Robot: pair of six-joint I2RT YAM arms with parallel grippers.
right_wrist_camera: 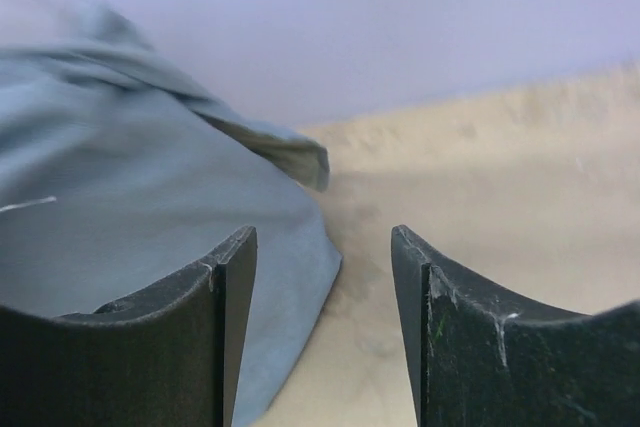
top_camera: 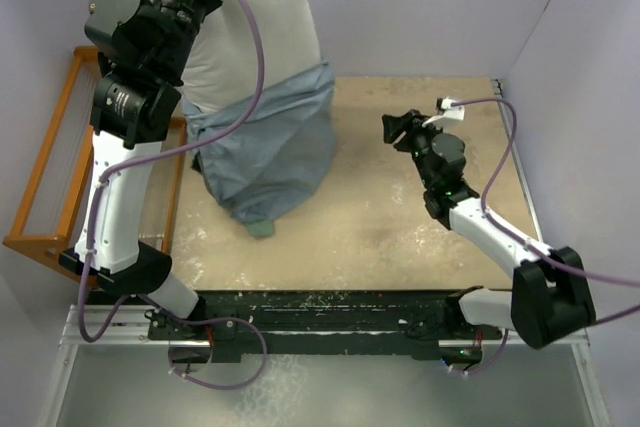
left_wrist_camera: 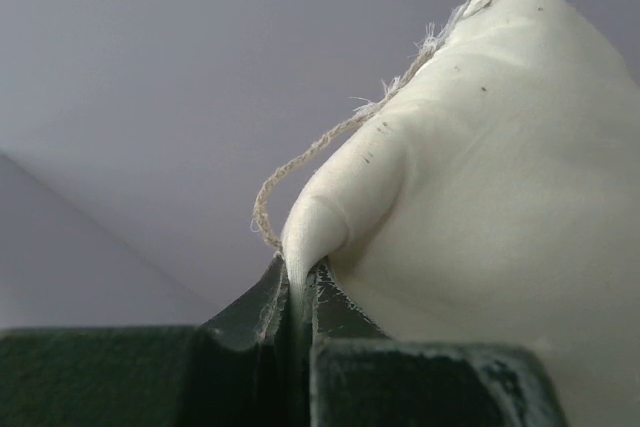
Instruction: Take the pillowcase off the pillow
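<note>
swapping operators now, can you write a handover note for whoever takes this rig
Left hand: shut on a corner of the pillow, holding it raised.
Right hand: open, empty, well above the table beside the pillowcase.
Done: the pillow's upper half is bare; the pillowcase is bunched round its lower half, its bottom on the table.
To do: pull the pillowcase fully off.

open table (top_camera: 400,237) rightward, pillowcase (top_camera: 265,152) — rack (top_camera: 45,147) blocking left
</note>
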